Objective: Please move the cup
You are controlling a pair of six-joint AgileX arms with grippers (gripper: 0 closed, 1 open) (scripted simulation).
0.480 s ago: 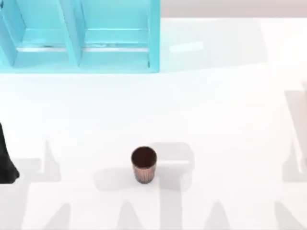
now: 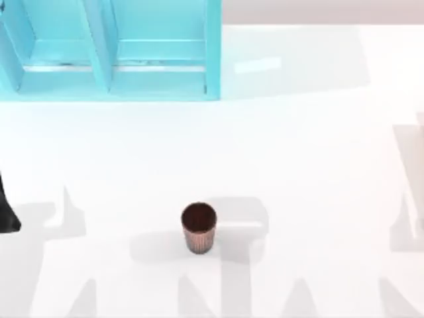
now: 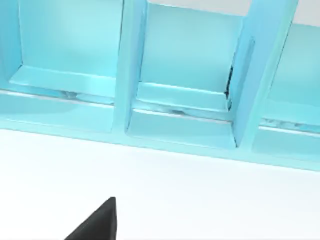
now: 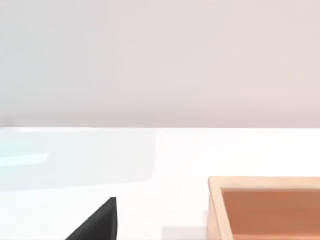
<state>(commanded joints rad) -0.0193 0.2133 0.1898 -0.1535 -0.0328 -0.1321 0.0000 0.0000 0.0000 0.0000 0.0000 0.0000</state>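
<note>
The cup [image 2: 198, 227], a small ribbed copper-brown tumbler with a dark inside, stands upright on the white table [image 2: 298, 165], near the front at the middle. A black part of my left arm [image 2: 6, 213] shows at the table's left edge, well away from the cup. A black piece of my left gripper [image 3: 97, 226] appears in the left wrist view, facing the turquoise shelf. The right wrist view holds a black piece of my right gripper [image 4: 97, 226] over the white tabletop. Nothing touches the cup.
A turquoise shelf unit [image 2: 112, 53] with open compartments stands at the back left; the left wrist view sees its compartments [image 3: 185, 95] close up. In the right wrist view an open wooden box [image 4: 265, 207] sits on the table.
The black part of my left arm has drawn back a little toward the left edge and away from the front. The cup has not moved.
</note>
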